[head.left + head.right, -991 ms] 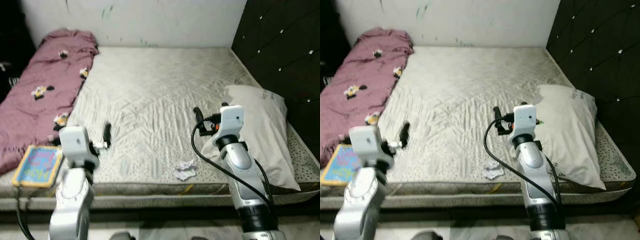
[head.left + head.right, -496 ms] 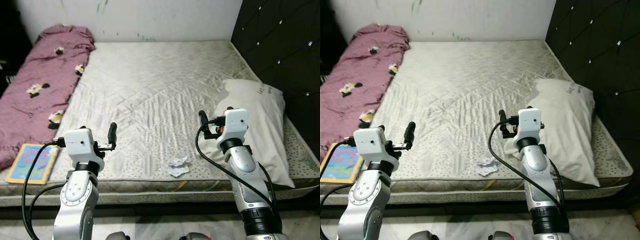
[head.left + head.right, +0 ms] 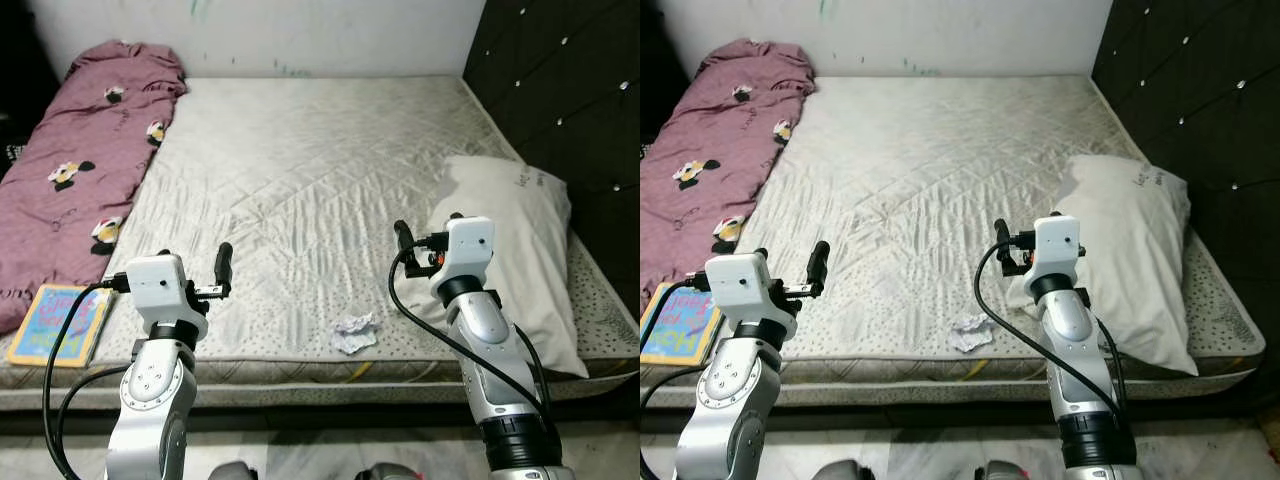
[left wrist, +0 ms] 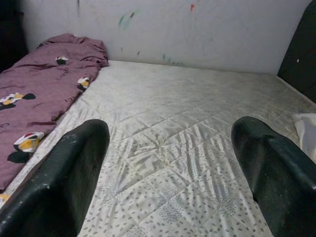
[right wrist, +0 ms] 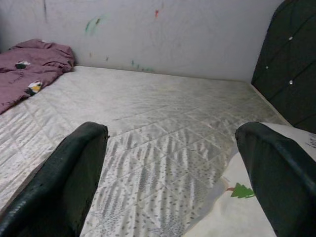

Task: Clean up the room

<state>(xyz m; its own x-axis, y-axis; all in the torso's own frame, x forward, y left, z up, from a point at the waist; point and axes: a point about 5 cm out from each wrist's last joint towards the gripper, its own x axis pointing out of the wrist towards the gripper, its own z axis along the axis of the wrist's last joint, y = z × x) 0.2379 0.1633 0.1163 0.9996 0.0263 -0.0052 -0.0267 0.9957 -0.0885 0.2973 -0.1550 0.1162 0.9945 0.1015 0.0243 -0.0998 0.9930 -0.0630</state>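
Note:
A crumpled white paper (image 3: 355,333) lies on the bare mattress (image 3: 310,170) near its front edge, between my two arms. A colourful book (image 3: 60,325) rests on the front left corner. My left gripper (image 3: 222,270) is held over the front edge, left of the paper, open with nothing between its fingers (image 4: 74,173). My right gripper (image 3: 402,240) hovers right of and behind the paper, beside the pillow (image 3: 520,250), and is also open and empty (image 5: 170,129).
A purple blanket (image 3: 80,170) with cartoon mouse prints lies crumpled along the mattress's left side. A dark padded headboard (image 3: 560,90) stands on the right, and a white wall (image 3: 270,30) runs behind. The floor edge (image 3: 320,455) shows below the bed.
The camera has shifted, so the bed sits slightly differently in view. My left gripper has moved a little right toward the paper since a second ago. The right arm has barely moved.

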